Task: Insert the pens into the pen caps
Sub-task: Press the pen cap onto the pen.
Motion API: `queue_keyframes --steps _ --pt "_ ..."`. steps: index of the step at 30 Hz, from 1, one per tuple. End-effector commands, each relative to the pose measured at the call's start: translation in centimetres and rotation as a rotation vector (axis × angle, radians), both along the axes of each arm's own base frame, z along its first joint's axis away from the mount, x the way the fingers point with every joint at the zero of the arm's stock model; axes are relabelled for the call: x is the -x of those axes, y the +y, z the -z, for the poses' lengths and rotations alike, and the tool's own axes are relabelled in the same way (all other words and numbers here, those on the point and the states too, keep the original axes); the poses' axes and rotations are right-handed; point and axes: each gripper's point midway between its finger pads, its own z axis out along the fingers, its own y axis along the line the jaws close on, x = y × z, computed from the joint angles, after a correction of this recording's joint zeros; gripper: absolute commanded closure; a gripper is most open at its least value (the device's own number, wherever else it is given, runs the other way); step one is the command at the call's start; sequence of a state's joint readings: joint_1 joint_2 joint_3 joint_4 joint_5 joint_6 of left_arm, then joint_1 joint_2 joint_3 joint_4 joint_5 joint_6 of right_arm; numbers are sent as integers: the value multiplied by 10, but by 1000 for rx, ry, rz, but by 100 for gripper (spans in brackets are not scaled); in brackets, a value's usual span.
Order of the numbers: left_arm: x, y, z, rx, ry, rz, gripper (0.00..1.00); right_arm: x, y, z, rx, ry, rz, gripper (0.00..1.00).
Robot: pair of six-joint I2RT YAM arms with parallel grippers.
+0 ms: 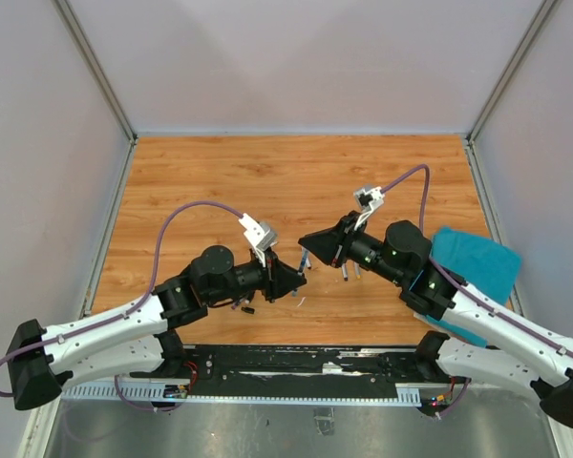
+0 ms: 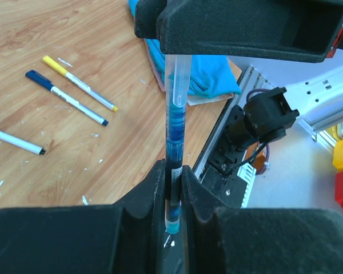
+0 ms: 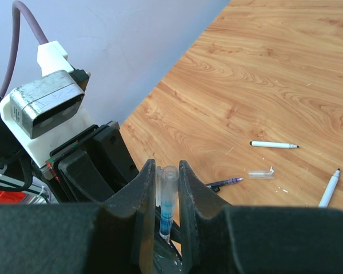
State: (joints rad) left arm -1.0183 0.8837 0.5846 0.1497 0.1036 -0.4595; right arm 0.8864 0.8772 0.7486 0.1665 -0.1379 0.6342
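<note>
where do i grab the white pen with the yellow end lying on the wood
Grip the thin white, yellow-ended pen at mid-barrel, from straight above, fingers across its length: it lies flat on the wooden table, a blue-ended white pen close alongside.

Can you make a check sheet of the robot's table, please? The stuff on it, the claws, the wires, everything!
Surface: light wooden tabletop, sprinkled with tiny white flecks.
Job's things: thin blue-barrelled pen held between both grippers, clear plastic cap on its far end; yellow-capped pen, blue-capped pen and white black-tipped pen lie loose; spare clear cap lies near a purple pen.
Clutter: crumpled teal cloth at the table's right edge.
Grippers: left gripper shut on the blue-barrelled pen; right gripper shut on the clear plastic cap.
Cables: purple cables, one arcing above each arm.
Surroundings: pale plain walls on three sides.
</note>
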Motion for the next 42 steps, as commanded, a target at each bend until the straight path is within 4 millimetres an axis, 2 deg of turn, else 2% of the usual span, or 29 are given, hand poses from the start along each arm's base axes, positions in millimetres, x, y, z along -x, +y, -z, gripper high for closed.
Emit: queue_keyframes --steps 1,8,19,27,34,38,42 --pt "-14 11 -91 273 -166 -98 100 45 5 80 241 124 -136 100" --pt "-11 21 -109 335 -185 -116 100 64 -3 117 312 170 -128 99" --pt "-11 20 -118 360 -192 -112 100 104 5 169 420 230 -182 99" --pt "-9 22 -125 382 -197 -112 100 100 -5 184 431 231 -129 99" --pt "-8 25 -132 399 -203 -112 99 107 -6 220 453 270 -121 99" --pt "-10 25 -127 388 -194 -122 100 106 -1 213 430 251 -118 99" --pt "-11 24 -115 364 -178 -128 100 94 -1 185 399 181 -80 100"
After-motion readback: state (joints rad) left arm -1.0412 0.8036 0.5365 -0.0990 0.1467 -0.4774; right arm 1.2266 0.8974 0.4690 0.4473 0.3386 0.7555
